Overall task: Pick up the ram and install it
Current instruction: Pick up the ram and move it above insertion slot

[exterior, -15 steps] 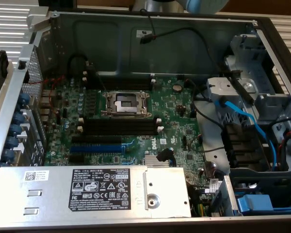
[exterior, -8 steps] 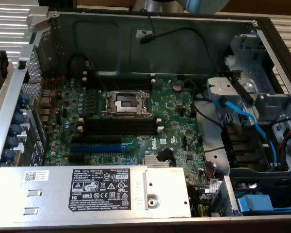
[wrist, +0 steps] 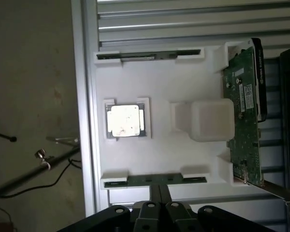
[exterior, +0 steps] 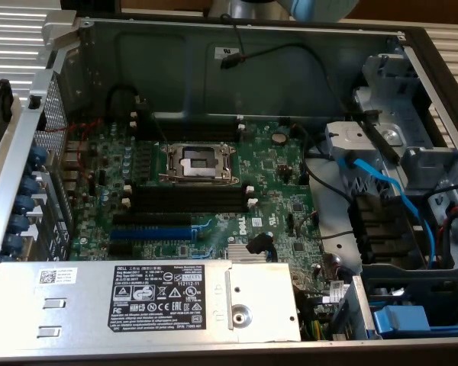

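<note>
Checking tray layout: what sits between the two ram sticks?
In the wrist view, a square processor chip and a raised white block sit between the near ram stick and far ram stick.

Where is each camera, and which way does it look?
Exterior view: above the open case, looking down at the motherboard; the arm shows at the picture's top edge.
Wrist view: on the wrist, looking down at a white tray and the ram nearest the shut gripper.
Shared: both show the ribbed metal table.
</note>
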You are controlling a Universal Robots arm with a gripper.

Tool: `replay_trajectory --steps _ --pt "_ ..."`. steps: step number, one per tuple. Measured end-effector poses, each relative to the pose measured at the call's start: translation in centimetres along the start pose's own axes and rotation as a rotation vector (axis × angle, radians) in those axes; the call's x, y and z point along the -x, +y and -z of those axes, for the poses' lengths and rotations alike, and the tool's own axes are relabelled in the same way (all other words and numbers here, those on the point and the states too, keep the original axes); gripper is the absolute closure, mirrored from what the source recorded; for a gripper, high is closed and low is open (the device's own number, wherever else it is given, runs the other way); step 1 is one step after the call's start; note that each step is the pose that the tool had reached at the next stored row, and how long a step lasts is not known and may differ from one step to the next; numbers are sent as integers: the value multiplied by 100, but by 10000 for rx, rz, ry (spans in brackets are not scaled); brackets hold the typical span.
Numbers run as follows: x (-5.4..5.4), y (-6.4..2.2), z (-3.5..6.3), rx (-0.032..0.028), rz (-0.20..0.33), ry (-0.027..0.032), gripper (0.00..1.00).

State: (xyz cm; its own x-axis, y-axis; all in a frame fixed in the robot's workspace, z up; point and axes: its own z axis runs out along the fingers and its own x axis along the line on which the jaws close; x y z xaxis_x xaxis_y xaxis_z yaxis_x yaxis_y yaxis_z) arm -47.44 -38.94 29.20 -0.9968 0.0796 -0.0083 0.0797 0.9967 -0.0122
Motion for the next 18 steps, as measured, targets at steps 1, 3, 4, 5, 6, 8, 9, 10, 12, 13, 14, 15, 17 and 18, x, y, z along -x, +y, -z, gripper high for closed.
replay_trajectory --steps 1,3,4,5,6,8,9,10,12,13,14,15,17,18 --pt "-14 -1 -17 1 0 2 90" --pt "-39 -3 -53 7 1 1 90" --pt "-53 -3 -71 9 0 2 90" --pt "-64 -4 -90 14 1 0 90" --pt "-71 -5 -107 23 12 2 90" --pt "-78 -5 -122 80 203 6 90" --pt "-78 -4 -127 109 382 5 90" --pt "-79 -4 -130 122 559 6 90" --pt "-79 -4 -135 136 927 4 90" --pt "-79 -5 -138 140 1106 3 90" --pt "-79 -4 -141 144 1287 2 90" --pt "-78 -4 -143 148 1465 1 90" --pt "-79 -4 -148 154 1836 -1 90" --pt "-79 -4 -150 156 2017 -2 90"
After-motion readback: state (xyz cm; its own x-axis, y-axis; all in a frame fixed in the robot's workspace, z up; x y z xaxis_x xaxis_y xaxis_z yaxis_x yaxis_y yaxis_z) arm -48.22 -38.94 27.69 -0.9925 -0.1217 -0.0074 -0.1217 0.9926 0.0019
